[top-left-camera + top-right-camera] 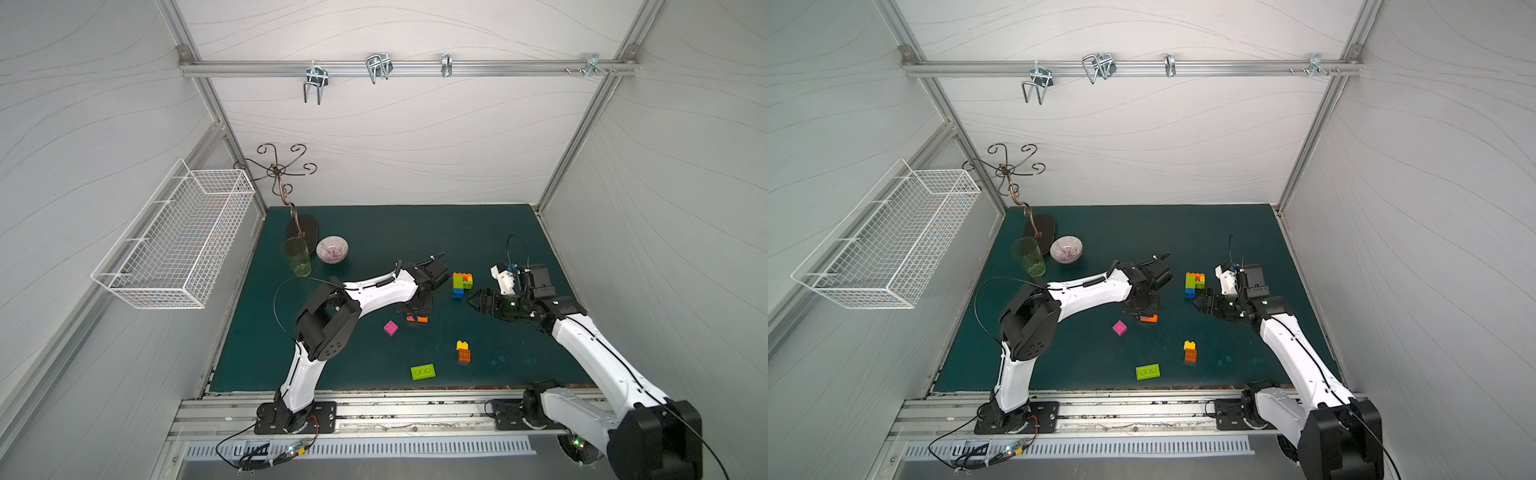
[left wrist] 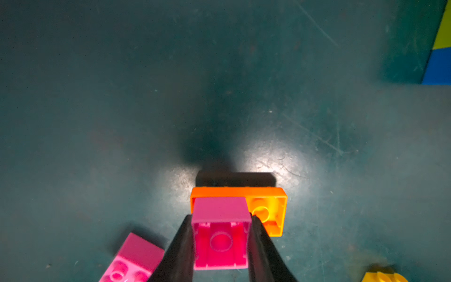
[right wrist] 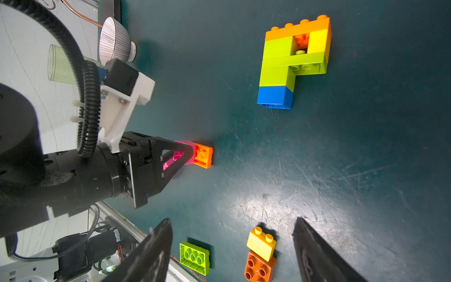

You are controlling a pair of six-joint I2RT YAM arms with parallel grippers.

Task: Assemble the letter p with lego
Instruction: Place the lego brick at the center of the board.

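Left gripper (image 2: pixel 220 217) clenches a square magenta plastic brick (image 2: pixel 220 244) stuck on an oblong orange plastic brick (image 2: pixel 268 212), likely to carry both together.

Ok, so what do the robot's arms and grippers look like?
Left arm and right arm: white shells, black joint housings, thin black cables running along them; the left also has ribbed black conduit near its wrist. Left gripper and right gripper: black, with tapering wedge-shaped fingers.

Bright glare is pooling on the green mat (image 2: pixel 271 163) in the wrist views, with a hard shadow falling behind the orange brick (image 2: pixel 268 212). Both top views are showing even, soft light, with straight lines bowing at the edges.
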